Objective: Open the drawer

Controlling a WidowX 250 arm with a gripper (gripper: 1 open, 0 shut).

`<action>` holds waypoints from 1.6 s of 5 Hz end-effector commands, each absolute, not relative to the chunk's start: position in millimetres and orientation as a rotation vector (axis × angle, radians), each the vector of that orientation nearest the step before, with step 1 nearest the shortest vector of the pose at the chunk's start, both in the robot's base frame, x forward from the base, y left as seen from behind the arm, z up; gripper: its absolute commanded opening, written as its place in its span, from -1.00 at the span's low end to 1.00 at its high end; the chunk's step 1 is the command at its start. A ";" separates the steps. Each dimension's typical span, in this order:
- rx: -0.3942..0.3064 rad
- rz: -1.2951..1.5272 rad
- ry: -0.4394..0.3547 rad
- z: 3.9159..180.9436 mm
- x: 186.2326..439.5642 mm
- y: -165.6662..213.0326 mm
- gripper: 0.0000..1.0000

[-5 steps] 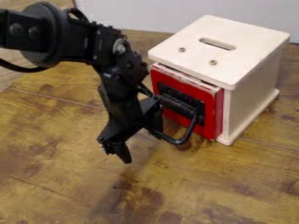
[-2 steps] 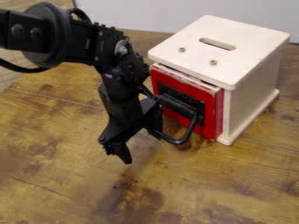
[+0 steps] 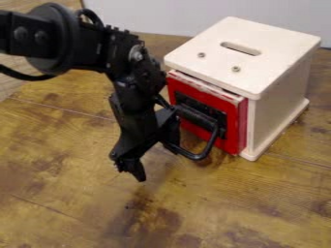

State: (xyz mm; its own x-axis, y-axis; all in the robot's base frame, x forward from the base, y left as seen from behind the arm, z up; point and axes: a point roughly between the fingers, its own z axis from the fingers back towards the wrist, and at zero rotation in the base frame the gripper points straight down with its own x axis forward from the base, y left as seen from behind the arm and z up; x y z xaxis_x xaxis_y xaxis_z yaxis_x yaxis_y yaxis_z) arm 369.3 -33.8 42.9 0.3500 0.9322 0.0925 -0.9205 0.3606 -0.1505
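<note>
The drawer [image 3: 196, 103] has a red front and sits in a cream-white box [image 3: 265, 82] at the right. It looks pulled out a little. Its black loop handle [image 3: 207, 133] sticks out toward the front left. My black gripper [image 3: 128, 165] hangs from the arm [image 3: 77, 44] just left of the handle, pointing down at the table. Its body is close against the handle's left end. The two fingertips [image 3: 138, 172] stand apart with nothing between them, low over the wood.
The box's top panel has a slot [image 3: 241, 46]. The worn wooden table [image 3: 77, 213] stretches to the front and left. The arm crosses the upper left of the view.
</note>
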 end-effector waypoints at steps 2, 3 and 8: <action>-0.098 1.213 -0.243 67.4 376.7 -31.4 1.00; -0.095 1.227 -0.245 67.6 377.6 -29.6 1.00; -0.085 1.297 -0.257 65.1 379.2 -20.6 1.00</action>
